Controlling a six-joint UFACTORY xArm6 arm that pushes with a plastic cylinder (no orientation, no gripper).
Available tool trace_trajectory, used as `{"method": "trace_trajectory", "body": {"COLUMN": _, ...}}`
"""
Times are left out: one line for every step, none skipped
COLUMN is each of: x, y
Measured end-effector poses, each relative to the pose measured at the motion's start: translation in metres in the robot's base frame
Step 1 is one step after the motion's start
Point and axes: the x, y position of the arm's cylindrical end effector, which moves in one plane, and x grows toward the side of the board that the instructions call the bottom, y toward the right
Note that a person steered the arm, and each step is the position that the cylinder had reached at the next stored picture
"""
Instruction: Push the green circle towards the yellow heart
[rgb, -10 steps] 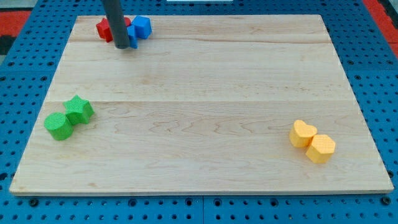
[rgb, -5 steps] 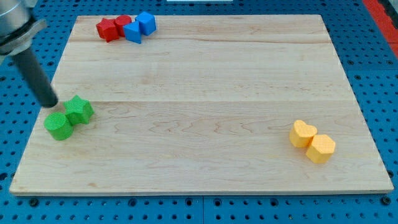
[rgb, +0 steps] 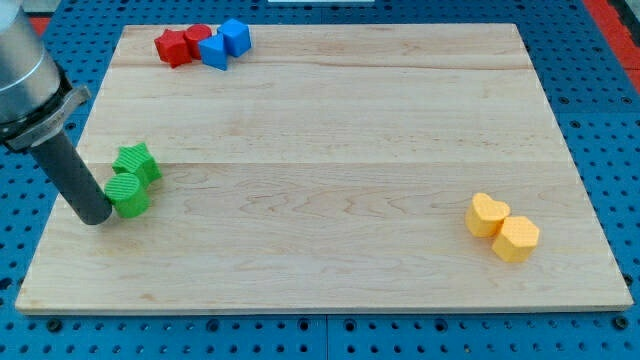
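Observation:
The green circle (rgb: 128, 194) lies near the board's left edge, touching the green star (rgb: 136, 161) just above it. My tip (rgb: 95, 216) rests on the board against the circle's left side. The yellow heart (rgb: 487, 214) lies far off at the view's right, touching a yellow hexagon (rgb: 517, 239) at its lower right.
Two red blocks (rgb: 182, 45) and two blue blocks (rgb: 224, 44) cluster at the board's top left. The wooden board (rgb: 330, 130) sits on a blue pegboard.
My tip moved from the top cluster down to the left edge, then below-left of the green blocks. The green circle and star have shifted to the right and slightly up.

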Motion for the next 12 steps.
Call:
{"method": "trace_trajectory", "body": {"x": -0.005, "y": -0.002}}
{"method": "trace_trajectory", "body": {"x": -0.011, "y": -0.01}}
{"method": "trace_trajectory", "body": {"x": -0.015, "y": -0.017}}
{"method": "trace_trajectory", "body": {"x": -0.027, "y": 0.004}}
{"method": "trace_trajectory", "body": {"x": -0.032, "y": 0.03}}
{"method": "trace_trajectory", "body": {"x": -0.032, "y": 0.065}}
{"method": "trace_trajectory", "body": {"x": -0.027, "y": 0.087}}
{"method": "trace_trajectory", "body": {"x": -0.002, "y": 0.087}}
{"method": "trace_trajectory", "body": {"x": 0.015, "y": 0.095}}
{"method": "trace_trajectory", "body": {"x": 0.009, "y": 0.101}}
{"method": "trace_trajectory", "body": {"x": -0.008, "y": 0.101}}
{"method": "trace_trajectory", "body": {"x": -0.025, "y": 0.1}}
